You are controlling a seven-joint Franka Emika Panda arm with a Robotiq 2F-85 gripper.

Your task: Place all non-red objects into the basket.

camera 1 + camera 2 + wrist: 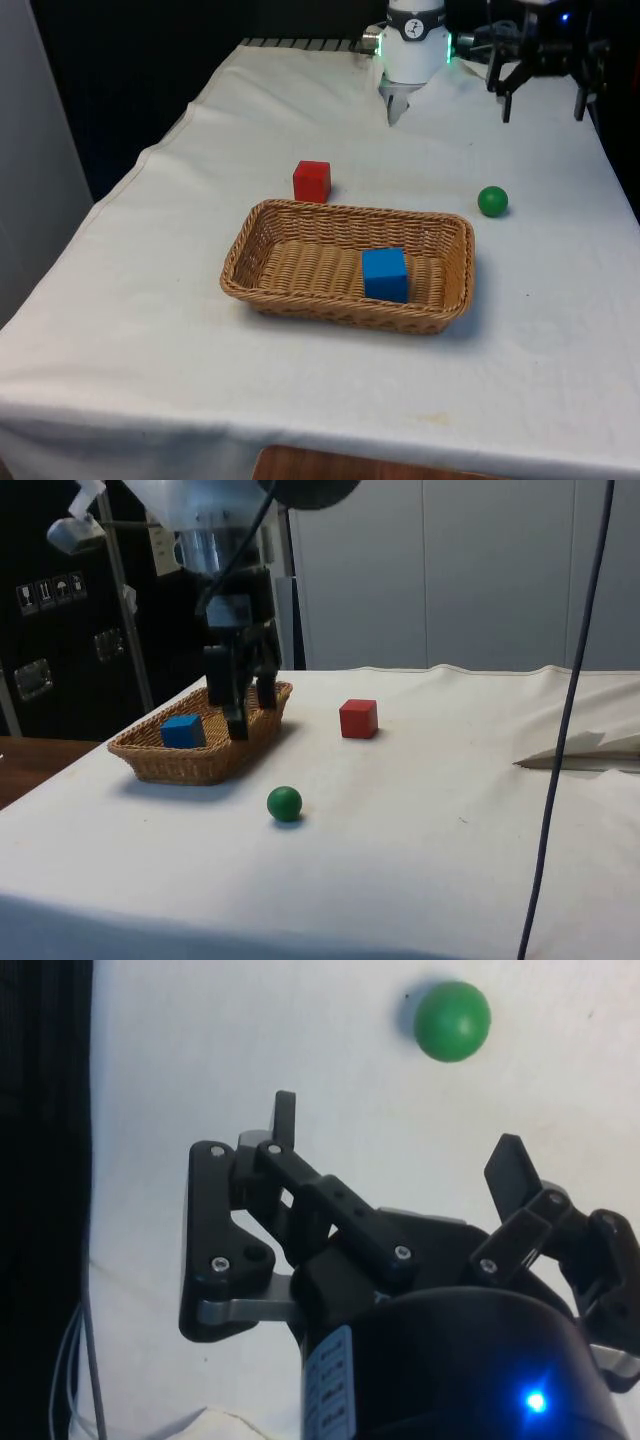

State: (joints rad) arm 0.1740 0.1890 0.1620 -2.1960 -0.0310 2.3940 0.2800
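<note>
Even bright light (soft shadows), sharp.

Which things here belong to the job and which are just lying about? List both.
Job:
- green ball, on the cloth outside the basket
- blue cube, already in the basket
- wicker basket
- gripper, open, holding nothing

Lying about:
- red cube, on the cloth behind the basket in the front view

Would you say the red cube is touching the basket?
Apart: in the side view, white cloth shows between the red cube and the basket.
</note>
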